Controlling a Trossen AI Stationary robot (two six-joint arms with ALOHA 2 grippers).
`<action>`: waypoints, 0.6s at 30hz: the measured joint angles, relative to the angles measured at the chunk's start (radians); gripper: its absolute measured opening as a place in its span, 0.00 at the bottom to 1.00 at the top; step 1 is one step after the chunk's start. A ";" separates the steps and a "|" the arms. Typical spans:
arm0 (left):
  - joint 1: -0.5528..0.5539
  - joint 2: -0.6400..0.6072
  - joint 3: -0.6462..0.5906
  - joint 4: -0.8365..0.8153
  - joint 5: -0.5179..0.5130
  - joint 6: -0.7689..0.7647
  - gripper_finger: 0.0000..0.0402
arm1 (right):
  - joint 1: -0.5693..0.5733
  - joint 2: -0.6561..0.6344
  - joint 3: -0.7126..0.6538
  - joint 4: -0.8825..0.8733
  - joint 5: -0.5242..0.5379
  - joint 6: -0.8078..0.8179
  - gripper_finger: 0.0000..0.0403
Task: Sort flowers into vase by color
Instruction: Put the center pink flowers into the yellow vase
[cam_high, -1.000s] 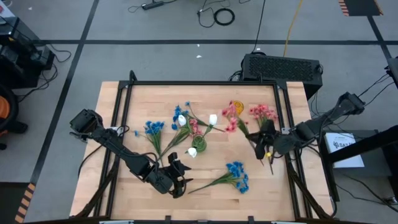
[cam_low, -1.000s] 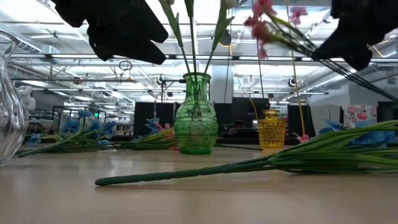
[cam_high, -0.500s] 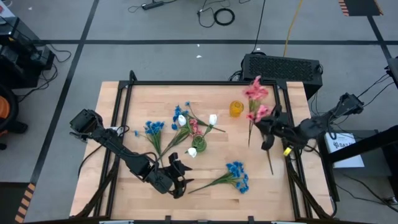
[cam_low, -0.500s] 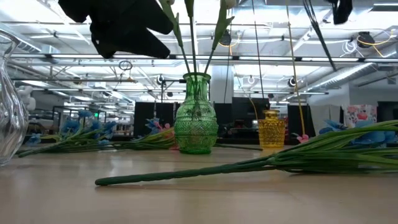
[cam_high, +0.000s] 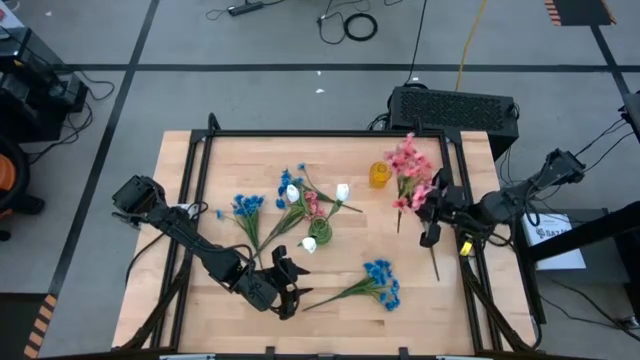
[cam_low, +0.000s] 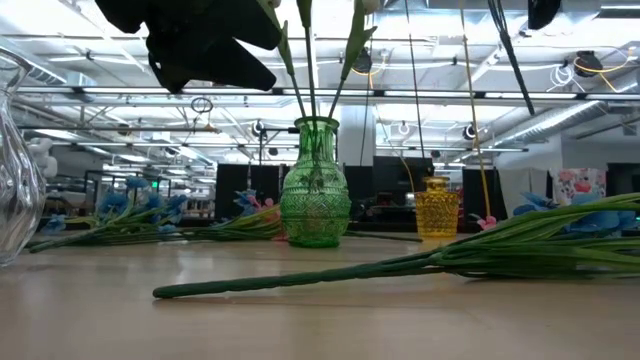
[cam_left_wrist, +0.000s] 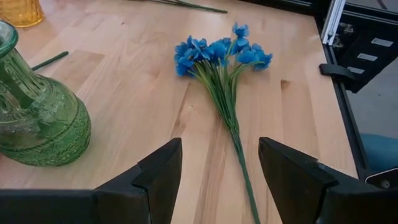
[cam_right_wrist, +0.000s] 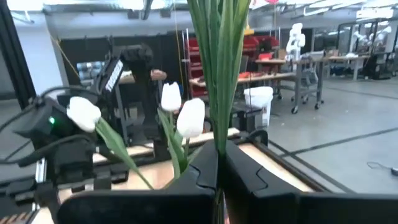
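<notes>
Above the table's right side, your right gripper (cam_high: 433, 215) pinches a pink spray (cam_high: 410, 170) by its thin green stems (cam_right_wrist: 219, 74), fingers pressed together on them. The blossoms hang close beside the yellow vase (cam_high: 379, 175), and the stem ends trail down past the gripper toward the near edge. From the wrist, the stems rise upright straight out of the closed fingers.

Judge this spray as very light, springy and thin. The stems will likely bend and swing rather than break, so a hold low on the bunched stalks, well below the blossoms, should steer them best into a narrow vase mouth.

Near the table's middle, the green vase (cam_low: 314, 185) already holds white buds (cam_high: 342, 191). One blue spray (cam_left_wrist: 221, 53) lies flat on the wood toward the near edge, its stalk pointing at your left gripper (cam_high: 283, 283). That gripper hovers low with fingers spread, holding nothing. More blue and pink sprays (cam_high: 300, 205) lie left of the green vase. A clear glass vase (cam_low: 18, 165) shows at the low view's edge.
</notes>
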 joint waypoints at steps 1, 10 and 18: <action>0.000 0.000 0.000 0.000 0.000 0.000 0.54 | 0.000 0.006 0.000 -0.009 0.000 0.012 0.01; 0.000 0.000 0.000 0.001 0.001 0.022 0.54 | -0.020 0.046 0.000 0.041 0.035 -0.017 0.01; 0.010 -0.011 0.001 0.041 0.037 0.105 0.54 | -0.144 0.046 0.000 0.187 0.037 -0.159 0.01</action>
